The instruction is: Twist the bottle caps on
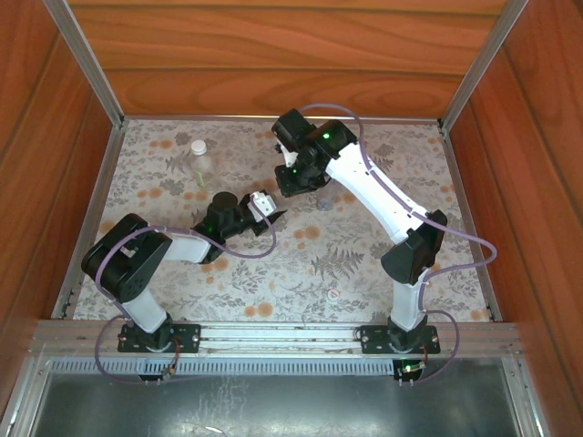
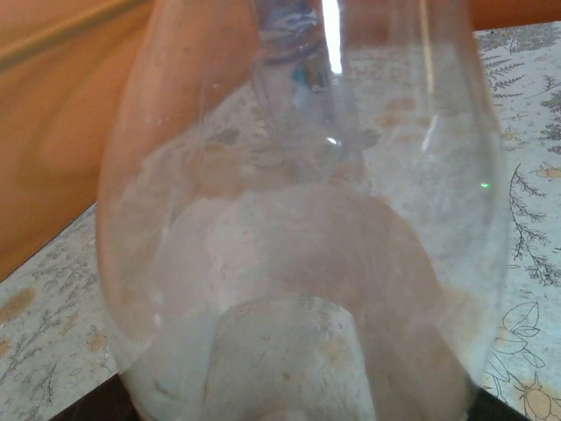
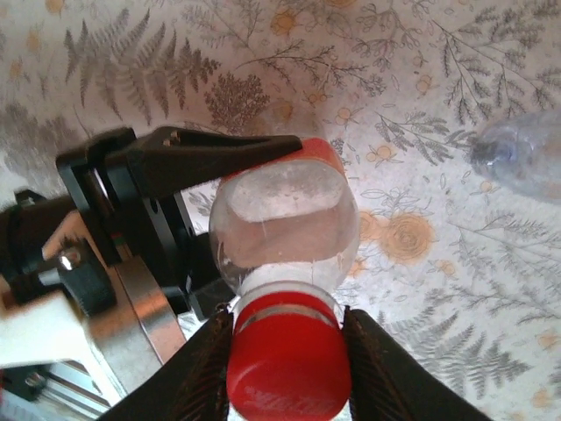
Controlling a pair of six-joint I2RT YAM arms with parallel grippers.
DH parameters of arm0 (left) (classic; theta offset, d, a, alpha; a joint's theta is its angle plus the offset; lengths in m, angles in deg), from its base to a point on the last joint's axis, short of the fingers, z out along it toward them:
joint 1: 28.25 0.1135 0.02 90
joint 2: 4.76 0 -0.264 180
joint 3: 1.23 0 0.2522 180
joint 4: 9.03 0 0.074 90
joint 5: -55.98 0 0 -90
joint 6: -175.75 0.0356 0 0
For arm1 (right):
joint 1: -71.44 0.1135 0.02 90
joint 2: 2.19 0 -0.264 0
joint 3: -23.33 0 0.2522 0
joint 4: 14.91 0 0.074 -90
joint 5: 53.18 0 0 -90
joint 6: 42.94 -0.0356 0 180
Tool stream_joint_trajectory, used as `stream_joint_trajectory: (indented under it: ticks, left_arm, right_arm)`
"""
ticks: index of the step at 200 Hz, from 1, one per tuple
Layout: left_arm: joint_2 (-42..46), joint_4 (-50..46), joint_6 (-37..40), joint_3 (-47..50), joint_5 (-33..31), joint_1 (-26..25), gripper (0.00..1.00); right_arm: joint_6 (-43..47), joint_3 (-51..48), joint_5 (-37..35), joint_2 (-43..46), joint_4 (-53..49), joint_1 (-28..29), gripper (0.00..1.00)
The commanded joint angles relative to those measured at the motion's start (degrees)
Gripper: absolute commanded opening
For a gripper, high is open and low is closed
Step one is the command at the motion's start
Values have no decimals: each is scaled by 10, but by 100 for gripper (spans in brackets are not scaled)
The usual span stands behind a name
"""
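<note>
My left gripper (image 1: 265, 208) is shut on a clear bottle (image 3: 287, 235) with a red-orange label and holds it off the table. Seen close up in the left wrist view, the bottle (image 2: 307, 263) hides the fingers. A red cap (image 3: 289, 364) sits on its neck, and my right gripper (image 3: 287, 368) is shut on that cap, one finger against each side. A slim bluish bottle (image 1: 325, 198) stands just right of the grippers, its top (image 3: 521, 156) uncapped. A wider clear bottle (image 1: 199, 164) with a white cap (image 1: 198, 146) stands at the back left.
A small pale round piece (image 1: 333, 294), maybe a cap, lies on the floral tablecloth (image 1: 273, 273) toward the front. Wooden walls (image 1: 273, 55) and metal rails (image 1: 91, 209) close in the table at the back and sides.
</note>
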Motion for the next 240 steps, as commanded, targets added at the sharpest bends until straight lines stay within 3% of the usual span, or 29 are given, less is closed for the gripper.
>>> stream_joint_trajectory:
  ticks: [1, 47, 85, 118, 145, 196, 240]
  left_arm:
    - [-12, -81, -5, 25, 29, 9, 49]
    - [-17, -92, 0, 31, 78, 14, 49]
    - [-26, -103, 10, 31, 202, 33, 49]
    - [-27, -114, 33, 35, 251, 32, 49]
    - [-29, -123, 43, 35, 261, 31, 49]
    - [-30, -136, 48, 32, 264, 32, 49]
    - [-26, -144, 47, 32, 260, 32, 49]
  right_arm:
    - [60, 19, 0, 2, -23, 3, 50]
    - [254, -18, 42, 44, 11, 3, 77]
    - [529, -165, 110, 144, 95, 3, 78]
    - [695, -221, 138, 199, 118, 3, 73]
    - [742, -187, 130, 172, 83, 3, 63]
    - [770, -139, 129, 112, 55, 3, 59]
    - [773, -119, 125, 86, 37, 4, 46]
